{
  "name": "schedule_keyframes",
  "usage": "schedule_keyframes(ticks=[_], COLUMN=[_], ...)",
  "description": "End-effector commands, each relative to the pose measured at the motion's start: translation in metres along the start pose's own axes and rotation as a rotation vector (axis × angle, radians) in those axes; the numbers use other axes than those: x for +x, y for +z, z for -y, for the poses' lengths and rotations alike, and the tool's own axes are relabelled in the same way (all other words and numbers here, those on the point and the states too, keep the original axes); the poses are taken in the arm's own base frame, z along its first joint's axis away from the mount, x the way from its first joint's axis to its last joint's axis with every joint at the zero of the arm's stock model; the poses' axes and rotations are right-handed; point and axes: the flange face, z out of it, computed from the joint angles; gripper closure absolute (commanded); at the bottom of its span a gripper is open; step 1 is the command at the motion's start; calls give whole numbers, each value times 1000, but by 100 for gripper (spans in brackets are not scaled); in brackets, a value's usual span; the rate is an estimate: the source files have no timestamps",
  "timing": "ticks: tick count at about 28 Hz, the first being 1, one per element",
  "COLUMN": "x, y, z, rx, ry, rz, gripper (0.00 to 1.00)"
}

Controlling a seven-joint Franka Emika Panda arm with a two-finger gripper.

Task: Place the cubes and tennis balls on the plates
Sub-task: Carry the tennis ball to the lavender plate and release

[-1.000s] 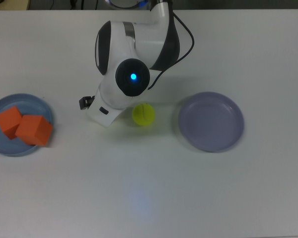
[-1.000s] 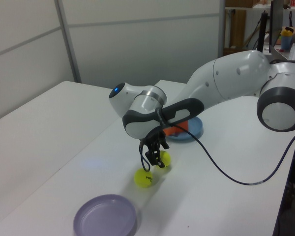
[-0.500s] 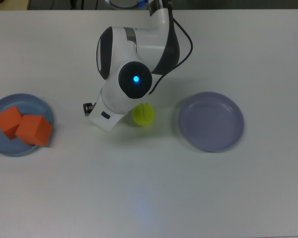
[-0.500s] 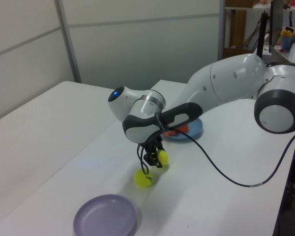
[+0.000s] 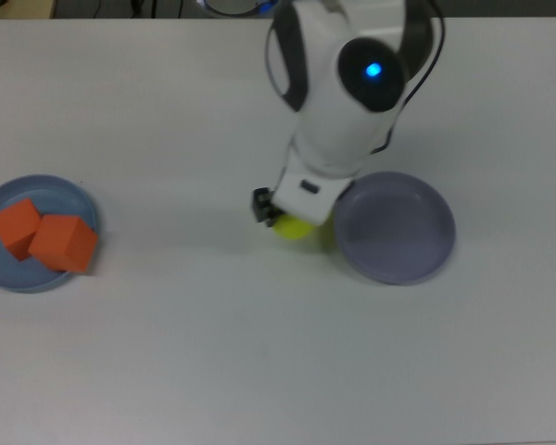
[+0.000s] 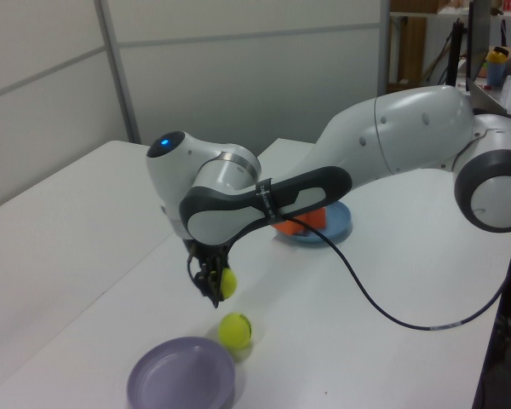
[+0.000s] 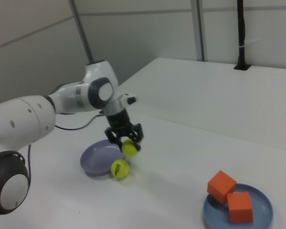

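Note:
My gripper (image 6: 216, 286) is shut on one tennis ball (image 6: 228, 283), holding it above the table just beside the lavender plate (image 6: 180, 383). The right view shows the same held ball (image 7: 130, 148) between the fingers (image 7: 112, 135). A second tennis ball (image 6: 234, 330) lies on the table against that plate's rim. In the top view only one ball (image 5: 295, 228) peeks out from under the wrist, left of the lavender plate (image 5: 395, 227). Both orange cubes (image 5: 17, 226) (image 5: 63, 243) sit on the light blue plate (image 5: 63, 192) at the top view's far left.
The arm's white body (image 5: 347, 83) hangs over the middle of the table in the top view, hiding what lies under it. Its black cable (image 6: 383, 311) loops down to the table in the left view. A black post (image 7: 240, 33) stands at the far edge in the right view.
The gripper has lifted its ball off the table and carried it toward the lavender plate, to the right in the top view. The loose ball has shifted closer to that plate.

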Motion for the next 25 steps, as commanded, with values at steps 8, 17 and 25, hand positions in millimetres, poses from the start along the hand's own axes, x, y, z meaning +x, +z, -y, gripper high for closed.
schedule_keyframes(ticks=[8, 17, 25], x=[15, 19, 13], y=[-2, 6, -13], z=[111, 133, 127], rx=[-5, -78, -83], ry=[-44, -13, -13], rz=[-82, -118, -120], gripper=[46, 0, 0])
